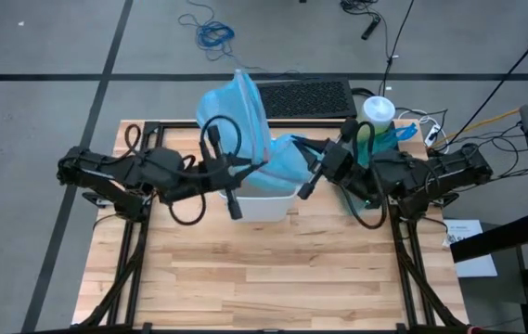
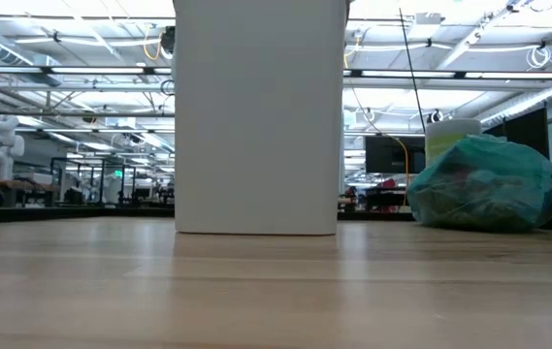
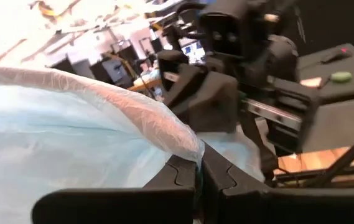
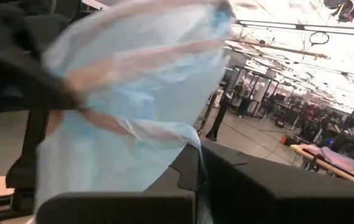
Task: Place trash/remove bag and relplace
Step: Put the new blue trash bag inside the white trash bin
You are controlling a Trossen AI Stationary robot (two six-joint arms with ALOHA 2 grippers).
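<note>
The left hand (image 3: 198, 177) has its two dark fingers (image 3: 177, 177) pressed together on a fold of the thin, pale sky-blue plastic bag (image 1: 245, 116), whose edge runs down into the seam between them in the left wrist view. From above, this hand (image 1: 229, 176) sits over the left part of the white rectangular bin (image 1: 265, 202), with the bag rising from it in a tall crumpled sheet toward the far edge of the worktop (image 1: 273, 278).

The right hand (image 4: 200, 171) is likewise clamped on the same bag (image 4: 133, 106); in the right wrist view the film is pinched where its fingers (image 4: 186, 171) meet and billows away beyond them. In the high view the right hand (image 1: 315, 172) is at the right side of the bin's mouth, facing the left hand across it, and the blue film (image 3: 71, 143) is spread between the two.

From table height the bin (image 2: 258, 116) stands as a plain white block on the light wooden worktop (image 2: 276, 291). To its right, well apart from it, lies the filled teal-green crinkly plastic bin liner (image 2: 489, 184), bunched into a rounded bundle on the worktop. Just behind that bundle stands a tall green canister with a white lid (image 2: 450, 136). In the high view this canister (image 1: 379, 111) is at the far right corner, with the teal-green bag (image 1: 398, 134) beside it.
</note>
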